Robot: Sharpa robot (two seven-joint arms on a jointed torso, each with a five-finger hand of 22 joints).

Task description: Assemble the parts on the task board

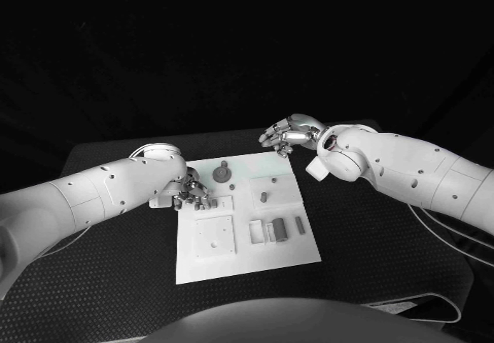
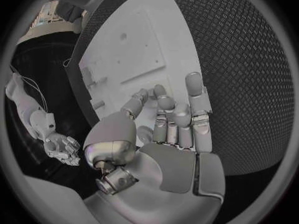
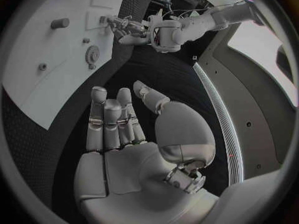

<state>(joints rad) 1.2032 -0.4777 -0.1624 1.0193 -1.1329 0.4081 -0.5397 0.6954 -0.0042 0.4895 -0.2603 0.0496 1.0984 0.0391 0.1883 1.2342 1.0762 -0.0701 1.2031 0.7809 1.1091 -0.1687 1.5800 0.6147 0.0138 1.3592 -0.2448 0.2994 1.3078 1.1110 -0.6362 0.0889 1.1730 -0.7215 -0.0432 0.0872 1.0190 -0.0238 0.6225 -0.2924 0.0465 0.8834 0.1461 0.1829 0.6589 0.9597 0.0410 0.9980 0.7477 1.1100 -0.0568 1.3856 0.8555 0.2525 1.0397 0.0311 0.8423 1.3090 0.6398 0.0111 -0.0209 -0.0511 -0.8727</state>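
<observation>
Right now the left hand (image 1: 191, 194) is curled, holding nothing, over the task board's (image 1: 247, 250) left edge. Beyond its far corner, the right hand (image 1: 288, 135) hovers loosely curled and empty over bare table (image 1: 381, 236).

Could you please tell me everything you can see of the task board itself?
The task board is a flat white rectangular plate, matte, perhaps plastic, lying flat on the black table, slightly skewed. Its surface carries a raised square panel with small holes, rectangular recesses, and small grey parts, among them a gear near the far edge. The left hand reaches over its left edge; whether it touches is unclear. The right hand hovers beyond the far right corner, apart from it.
</observation>
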